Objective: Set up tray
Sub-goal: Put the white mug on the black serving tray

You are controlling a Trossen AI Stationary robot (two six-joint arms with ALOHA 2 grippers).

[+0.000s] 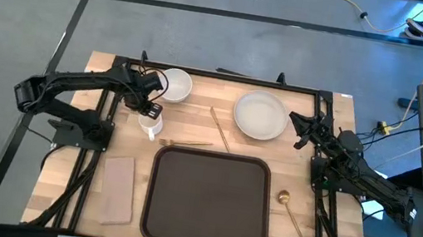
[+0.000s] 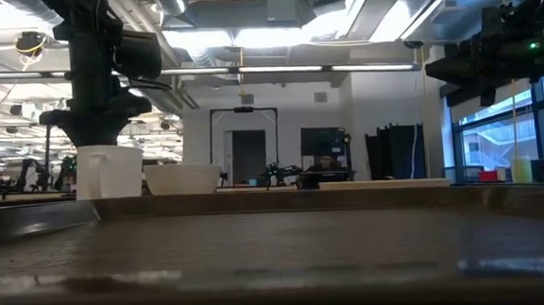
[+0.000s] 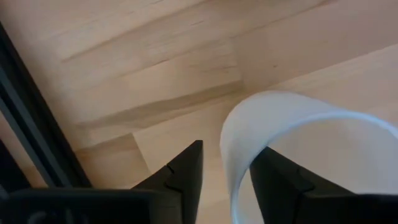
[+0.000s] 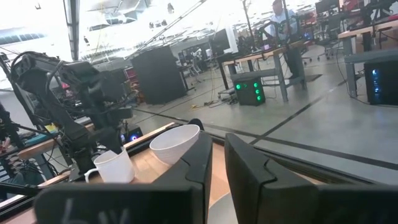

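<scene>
The dark brown tray (image 1: 212, 200) lies at the table's near middle and fills the foreground of the low view (image 2: 278, 256). A white cup (image 1: 151, 123) (image 2: 109, 172) stands upright on the table left of the tray's far edge, beside a white bowl (image 1: 175, 85) (image 2: 184, 178). My left gripper (image 1: 148, 109) (image 3: 227, 171) sits over the cup, closing on it. My right gripper (image 1: 300, 132) (image 4: 218, 162) is slightly open and hovers just right of the white plate (image 1: 261, 114), touching nothing. From there it sees the cup (image 4: 115, 167) and bowl (image 4: 175, 143). My left gripper is closing on the white cup's rim wall (image 3: 235, 163), with one finger (image 3: 280, 180) inside the cup and the other finger (image 3: 186, 174) outside. The fingers come from above, pointing down. The cup stands upright with its base on the table.
Two chopsticks (image 1: 219, 130) lie apart between the cup and the plate. A gold spoon (image 1: 291, 212) rests right of the tray, and a tan napkin (image 1: 118, 190) left of it. Black frame bars (image 1: 218, 75) run along the table's far and side edges.
</scene>
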